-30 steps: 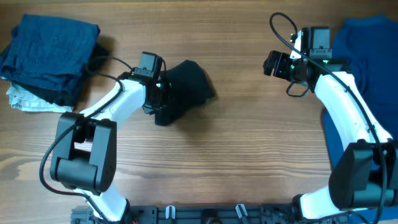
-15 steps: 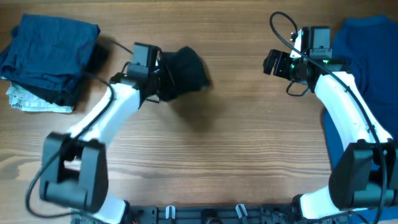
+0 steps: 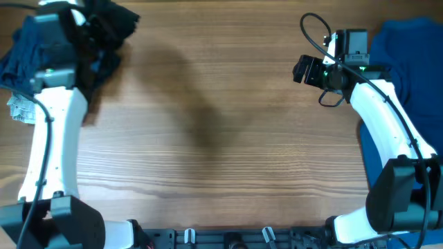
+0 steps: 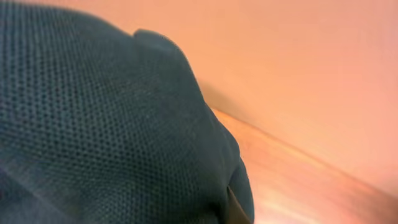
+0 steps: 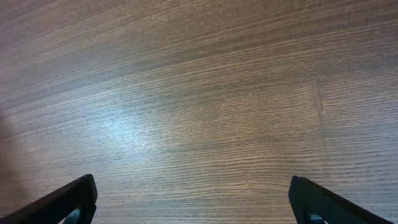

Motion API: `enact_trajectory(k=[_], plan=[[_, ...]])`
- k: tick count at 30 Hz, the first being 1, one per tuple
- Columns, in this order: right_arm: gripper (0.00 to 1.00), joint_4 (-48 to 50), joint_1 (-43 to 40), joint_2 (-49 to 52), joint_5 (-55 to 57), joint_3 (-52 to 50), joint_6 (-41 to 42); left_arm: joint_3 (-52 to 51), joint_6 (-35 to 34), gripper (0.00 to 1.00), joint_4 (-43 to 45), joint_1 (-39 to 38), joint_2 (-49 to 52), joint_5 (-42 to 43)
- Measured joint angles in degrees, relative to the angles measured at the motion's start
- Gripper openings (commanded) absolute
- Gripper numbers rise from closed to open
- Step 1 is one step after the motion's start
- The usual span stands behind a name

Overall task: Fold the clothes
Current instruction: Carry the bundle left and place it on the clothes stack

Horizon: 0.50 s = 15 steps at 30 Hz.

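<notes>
Wood table [image 3: 221, 138], overhead light. Your right gripper [image 3: 302, 70] hovers over bare grain, fingers spread wide; blue shirt [image 3: 408, 48] lies near it at the right edge. Far left: your left gripper [image 3: 88, 31] pinches the bunched black shirt [image 3: 114, 17] over the navy stack [image 3: 17, 55].

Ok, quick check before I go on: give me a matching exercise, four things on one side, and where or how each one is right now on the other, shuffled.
Things:
1. black shirt
2. blue shirt
3. navy pile
4. right hand

Place or state:
A. lying at the right edge of the table
B. open and empty
C. held up in the air, far left corner
D. stacked at the left edge

Pairs: 1-C, 2-A, 3-D, 4-B
</notes>
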Motion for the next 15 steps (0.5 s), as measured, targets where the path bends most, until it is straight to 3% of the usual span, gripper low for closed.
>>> enact_trajectory(k=[7, 11, 15], plan=[[1.0, 0.07, 0.0, 0.0, -0.02, 0.0, 0.0, 2.45, 4.87, 0.04, 7.76, 16.0, 0.2, 0.79], [1.0, 0.15, 0.0, 0.0, -0.02, -0.02, 0.0, 2.89, 4.96, 0.04, 17.35, 18.36, 5.55, 5.51], [0.99, 0.11, 0.0, 0.0, -0.02, -0.04, 0.0, 2.93, 5.11, 0.04, 17.64, 18.36, 12.59, 8.0]])
